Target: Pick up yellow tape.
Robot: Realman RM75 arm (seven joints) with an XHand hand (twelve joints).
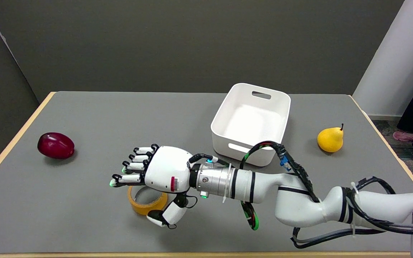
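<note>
My right hand (163,175) hovers spread and empty over the yellow tape (146,201), which lies flat nearer the table edge than the white bin (251,123) — risk: thumb nudges the roll's outer wall, sliding it away before my fingers close.

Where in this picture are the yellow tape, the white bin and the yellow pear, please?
yellow tape (142,208): head view, on the roll's outer wall at its near left.
white bin (228,142): head view, on its near outer wall.
yellow pear (330,140): head view, on the fruit's body.
</note>
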